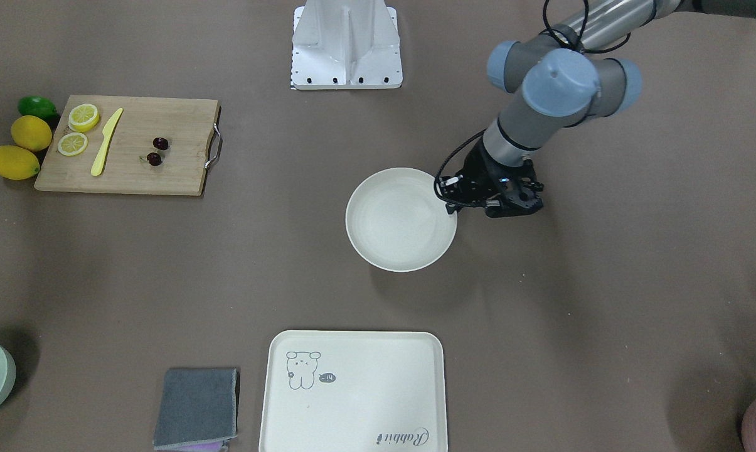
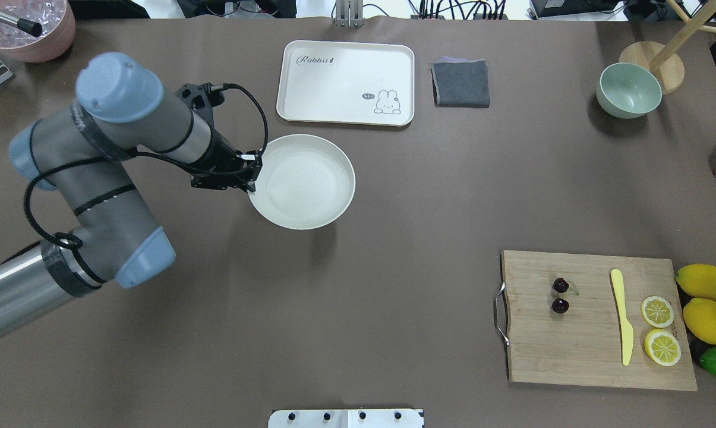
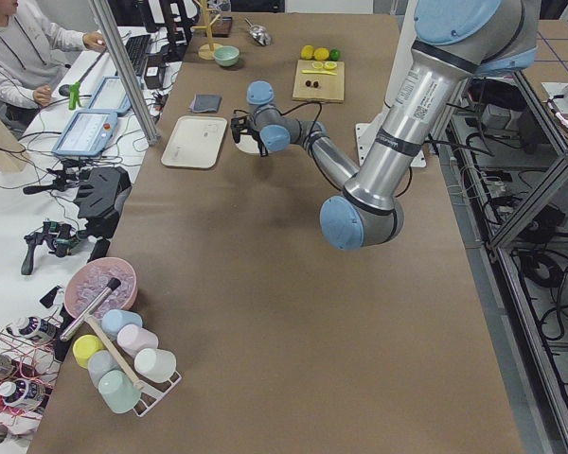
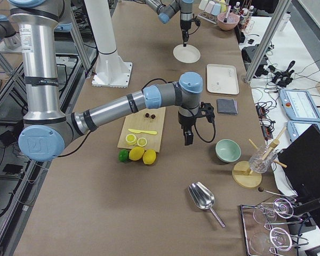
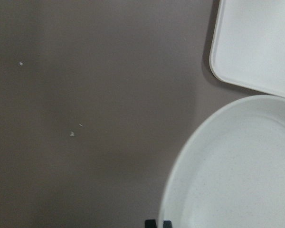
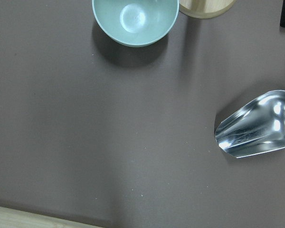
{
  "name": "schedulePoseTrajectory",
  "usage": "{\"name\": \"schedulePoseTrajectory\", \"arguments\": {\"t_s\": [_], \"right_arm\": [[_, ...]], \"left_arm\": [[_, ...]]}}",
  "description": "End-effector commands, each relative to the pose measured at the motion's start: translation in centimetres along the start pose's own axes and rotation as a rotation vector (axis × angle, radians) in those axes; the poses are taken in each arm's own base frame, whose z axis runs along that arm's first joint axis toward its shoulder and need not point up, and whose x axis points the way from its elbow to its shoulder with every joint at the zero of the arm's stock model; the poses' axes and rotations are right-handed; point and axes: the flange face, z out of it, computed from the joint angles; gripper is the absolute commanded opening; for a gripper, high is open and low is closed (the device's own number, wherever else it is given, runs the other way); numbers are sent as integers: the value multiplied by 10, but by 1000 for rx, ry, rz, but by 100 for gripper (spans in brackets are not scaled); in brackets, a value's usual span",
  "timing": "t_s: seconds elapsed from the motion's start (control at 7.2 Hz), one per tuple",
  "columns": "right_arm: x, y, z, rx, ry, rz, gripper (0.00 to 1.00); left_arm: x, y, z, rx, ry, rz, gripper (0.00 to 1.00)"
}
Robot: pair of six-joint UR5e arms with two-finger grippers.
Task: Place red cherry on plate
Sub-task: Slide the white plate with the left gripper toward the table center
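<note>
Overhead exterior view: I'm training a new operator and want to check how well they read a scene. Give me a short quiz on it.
1. True or false: the red cherry already lies on the plate.
2. Which arm's gripper hangs at the plate's rim? A. left B. right C. neither
3. Fill in: on the wooden cutting board, the yellow ___ lies between the cherry and the lemon slices.
Key: 1. False, it lies on the cutting board. 2. A, the left gripper. 3. knife.
</note>
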Motion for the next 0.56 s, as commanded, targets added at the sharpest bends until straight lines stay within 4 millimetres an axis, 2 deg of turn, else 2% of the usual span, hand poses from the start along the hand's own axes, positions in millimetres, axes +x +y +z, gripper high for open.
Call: {"name": "schedulePoseTrajectory", "arguments": {"t_s": [0.0,0.14,0.42], "right_arm": [[1,1,2,-4,-1,2,100],[2,1,2,-5,-1,2,100],[3,1,4,-9,-1,4,100]], "left_arm": [[36,61,39,33,-6,-36,0],[48,81,47,38,0,-49,0],[52,104,62,56,-8,-46,0]]}}
